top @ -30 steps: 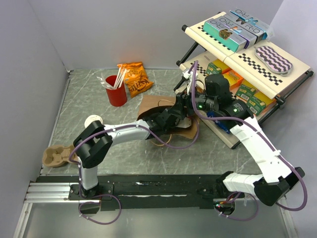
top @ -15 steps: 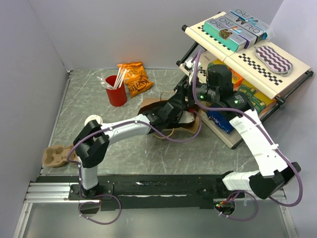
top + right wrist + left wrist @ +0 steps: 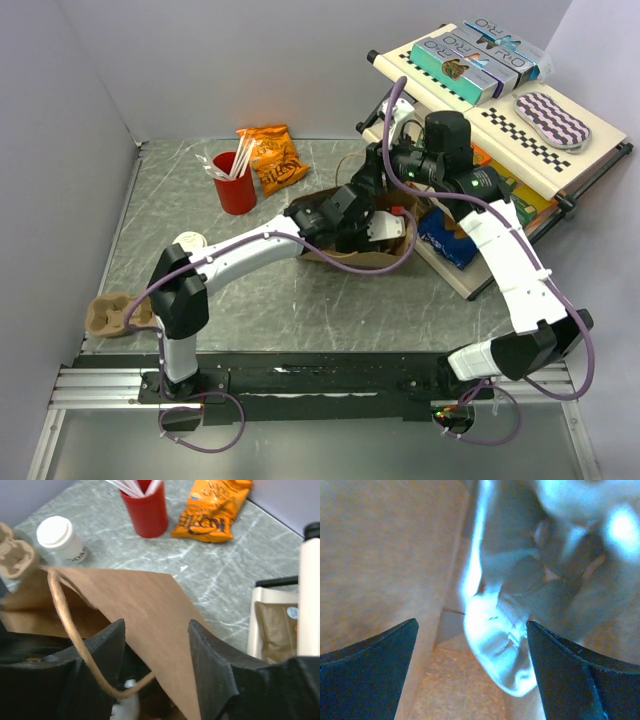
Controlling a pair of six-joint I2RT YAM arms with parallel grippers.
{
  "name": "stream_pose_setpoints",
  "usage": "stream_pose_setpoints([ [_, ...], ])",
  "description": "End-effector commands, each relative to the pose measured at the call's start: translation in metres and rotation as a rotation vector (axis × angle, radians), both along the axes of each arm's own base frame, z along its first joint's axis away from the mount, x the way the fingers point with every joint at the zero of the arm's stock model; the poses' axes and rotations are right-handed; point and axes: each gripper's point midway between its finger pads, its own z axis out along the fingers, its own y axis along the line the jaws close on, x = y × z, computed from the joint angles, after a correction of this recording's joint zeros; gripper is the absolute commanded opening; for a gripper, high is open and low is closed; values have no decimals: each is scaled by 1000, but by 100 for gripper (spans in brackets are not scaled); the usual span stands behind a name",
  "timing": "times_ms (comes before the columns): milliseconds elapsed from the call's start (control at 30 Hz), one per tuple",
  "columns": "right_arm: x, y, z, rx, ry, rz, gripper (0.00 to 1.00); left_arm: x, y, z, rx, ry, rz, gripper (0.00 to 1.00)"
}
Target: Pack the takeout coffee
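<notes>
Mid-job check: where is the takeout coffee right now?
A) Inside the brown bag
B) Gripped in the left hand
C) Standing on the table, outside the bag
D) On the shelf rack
C: in the right wrist view the takeout coffee stands upright with its lid on, on the table beside the cup carrier and clear of the brown bag.

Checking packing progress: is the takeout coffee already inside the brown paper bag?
No, the takeout coffee stands upright on the table, outside the brown paper bag.
</notes>
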Motion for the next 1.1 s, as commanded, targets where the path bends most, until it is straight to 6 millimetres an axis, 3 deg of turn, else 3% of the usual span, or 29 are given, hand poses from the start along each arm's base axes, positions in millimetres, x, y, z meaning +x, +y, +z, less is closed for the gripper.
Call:
stream_pose_setpoints([
  [0,10,-6,5,-1,9,-1,57,-20,-7,58,-137,31,-86,96],
  [167,20,-4,15,35,-2,38,44,-40,-2,70,-201,67,-145,96],
  [367,23,0,16,45,0,64,33,-40,1,109,-374,46,-136,96],
  [467,25,-1,16,60,13,63,32,-42,4,142,-507,97,-158,96],
  [633,27,0,13,69,30,70,30,-47,17,231,-779,137,-277,98],
  [700,30,0,8,67,44,62,30,-50,22,250,-819,158,-325,99],
  [733,31,-2,5,73,59,54,29,-55,32,270,-840,169,-363,99],
  [833,30,-2,5,83,67,56,28,-58,60,298,-834,108,-411,99],
  [900,27,-1,5,88,70,63,28,-72,77,285,-761,120,-440,99],
  [933,25,0,4,92,79,72,28,-70,82,270,-687,69,-470,99],
  [1000,22,-1,4,96,81,72,29,-80,92,230,-584,136,-474,99],
  [1067,21,-1,1,93,86,73,31,-76,93,209,-536,138,-484,100],
])
